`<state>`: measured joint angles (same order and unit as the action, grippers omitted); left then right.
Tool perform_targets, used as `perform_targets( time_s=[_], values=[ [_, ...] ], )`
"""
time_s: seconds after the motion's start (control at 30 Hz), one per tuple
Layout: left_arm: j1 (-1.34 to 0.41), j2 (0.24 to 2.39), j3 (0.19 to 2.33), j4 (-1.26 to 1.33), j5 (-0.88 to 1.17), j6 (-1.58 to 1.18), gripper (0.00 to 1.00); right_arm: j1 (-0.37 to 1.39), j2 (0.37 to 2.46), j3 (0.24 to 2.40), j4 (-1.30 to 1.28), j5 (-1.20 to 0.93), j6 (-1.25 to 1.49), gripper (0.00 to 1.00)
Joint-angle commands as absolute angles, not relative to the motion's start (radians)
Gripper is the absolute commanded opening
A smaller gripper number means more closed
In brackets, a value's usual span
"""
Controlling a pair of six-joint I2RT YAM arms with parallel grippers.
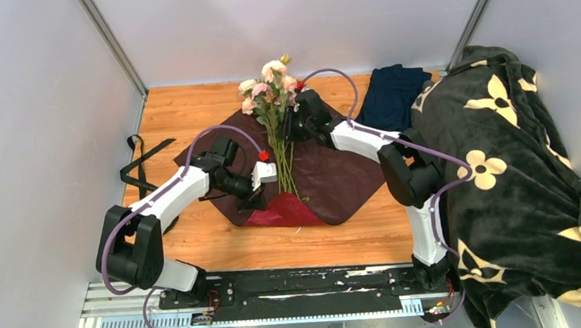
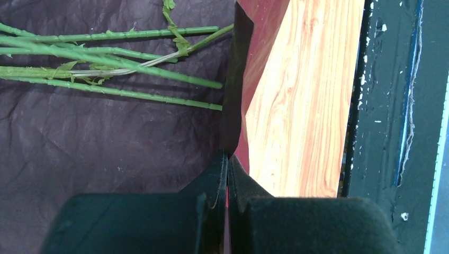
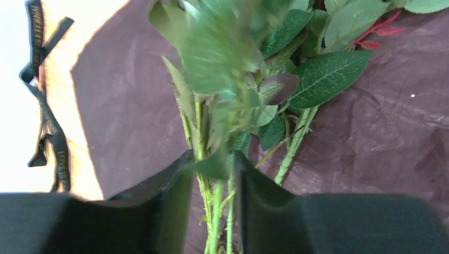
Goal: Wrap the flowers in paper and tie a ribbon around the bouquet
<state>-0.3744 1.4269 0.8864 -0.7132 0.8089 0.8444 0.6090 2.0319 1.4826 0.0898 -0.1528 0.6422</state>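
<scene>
Paper (image 1: 336,180), crinkly maroon, lies mid-frame, its edge pinched by left gripper (image 2: 227,159); right gripper (image 3: 213,165) parted astride flowers (image 3: 233,79); upper-left ribbon (image 3: 36,24) reads "ETERNAL".

Overhead; close wrist views; common paper (image 1: 335,178)

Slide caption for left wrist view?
Shut left fingers pinch folded edge of crinkly burgundy paper; green flower stems lie on it.

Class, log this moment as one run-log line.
left tool shut on paper edge | right tool straddling stems of flowers, grip unclear | ribbon lying apart on table, unused
</scene>
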Motion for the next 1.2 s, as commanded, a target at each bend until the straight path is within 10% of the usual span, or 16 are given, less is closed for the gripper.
perform_targets(
  time_s=[0.0,0.1,0.3,0.5,1.03,1.17],
  values=[
    [-0.374,1.452,0.921,-0.705,0.805,0.819,0.00,0.611,2.102,1.605,-0.094,-0.200,0.570,0.51],
    [-0.374,1.469,0.925,-0.649,0.744,0.764,0.00,0.602,2.094,1.710,-0.239,-0.233,0.445,0.72],
    [-0.374,1.512,0.932,-0.530,0.654,0.654,0.00,0.582,1.917,1.739,-0.428,-0.384,0.081,0.76],
    [-0.374,1.592,0.971,-0.469,0.589,0.570,0.00,0.578,1.695,1.327,-0.326,-0.716,-0.067,0.74],
    [-0.374,1.798,1.067,-0.461,0.312,0.301,0.00,0.704,1.704,0.958,0.023,-0.669,0.247,0.02],
    [-0.372,1.826,1.071,-0.468,0.266,0.263,0.00,0.705,1.767,0.936,0.026,-0.626,0.249,0.00]
  ],
)
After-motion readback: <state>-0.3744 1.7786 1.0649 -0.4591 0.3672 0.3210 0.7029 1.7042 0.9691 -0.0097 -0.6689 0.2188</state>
